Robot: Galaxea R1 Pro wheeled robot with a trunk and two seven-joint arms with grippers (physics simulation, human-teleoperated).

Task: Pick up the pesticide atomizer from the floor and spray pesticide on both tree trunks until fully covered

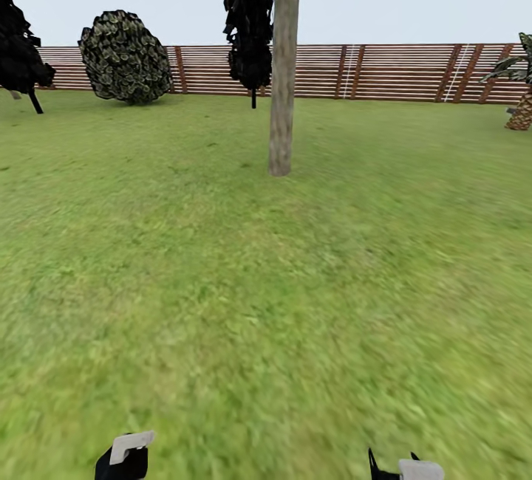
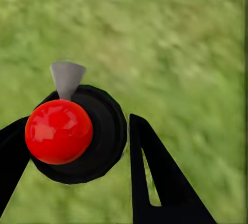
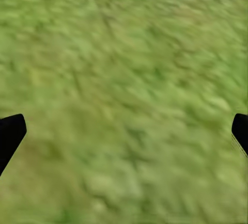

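Here the left gripper [image 2: 77,152] has the pesticide atomizer [image 2: 82,136] between its two black fingers [image 2: 155,177]: in the left wrist view a dark round body sits between them, topped by a glossy red ball, with a pale grey cone-shaped nozzle pointing out ahead of the jaws. One finger seems to stand slightly off the body, so the hold looks loose on that side, though I judge the jaws are closed around it. The right gripper [image 3: 124,136] is spread wide with nothing between its fingers, which sit at opposite edges of its wrist view over blurred grass. From the head view, the nearest tree trunk [image 1: 284,66] stands well ahead of both sets of jaws, its long axis upright, a straight column of mottled grey-brown bark with no low branches, rising from the floor [image 1: 222,280]. It lies roughly midway between the two arms, a little nearer the right gripper's side, yet the left gripper [image 1: 125,458] carries the sprayer. Much open lawn separates jaws and bark, so the coming move is most likely an approach until the nozzle faces the trunk. No whitish specks show on the bark from here.
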